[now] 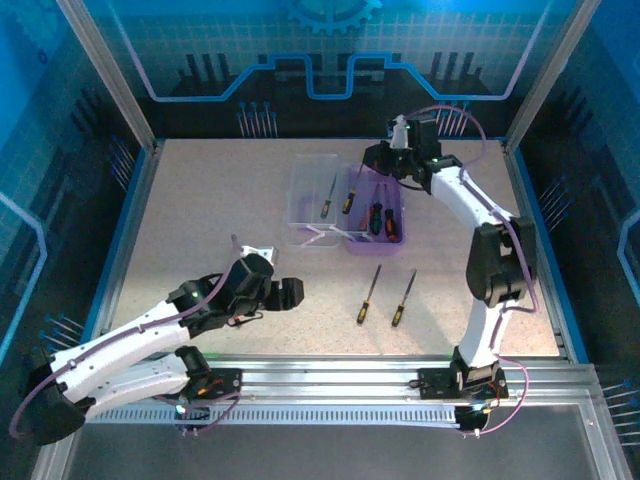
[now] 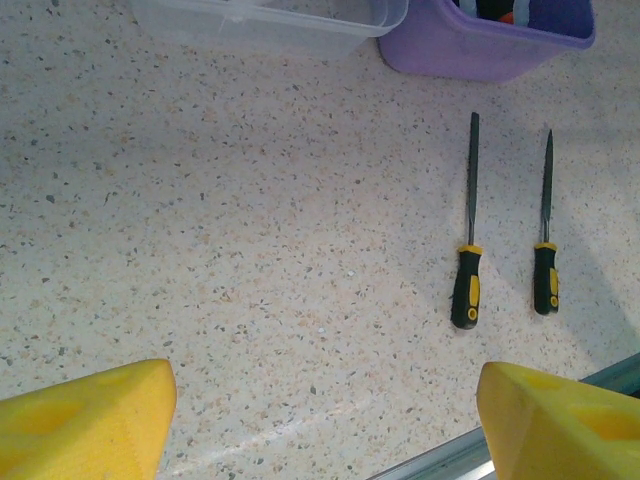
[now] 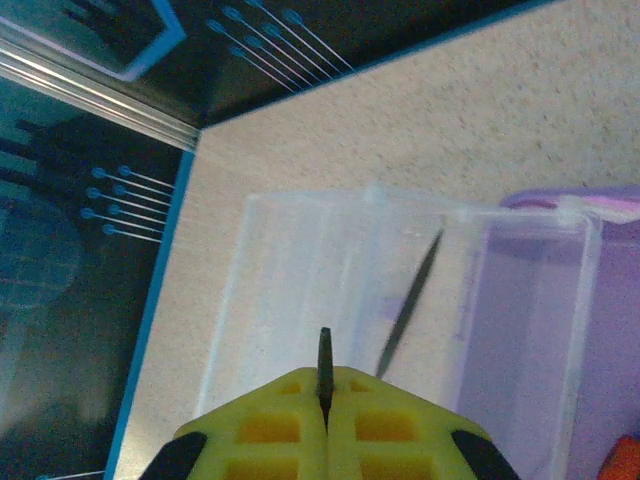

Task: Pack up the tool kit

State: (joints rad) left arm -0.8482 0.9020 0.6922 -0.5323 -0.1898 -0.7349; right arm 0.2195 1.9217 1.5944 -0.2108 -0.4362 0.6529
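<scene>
My left claw (image 2: pixel 320 425) hangs spread wide over the surface (image 2: pixel 230 250) - empty, touching nothing. Two loose tools lie side by side ahead of it: the left file (image 2: pixel 466 285) and the right file (image 2: pixel 545 280), both with yellow-and-black handles. My right claw (image 3: pixel 326 390) is clenched on one thin dark shaft (image 3: pixel 324 355) above the clear lid (image 3: pixel 300 270) of the one open case (image 1: pixel 376 250), which sits on the far half of the surface. One file rests in that lid - the purple half holds at least two more tools.
</scene>
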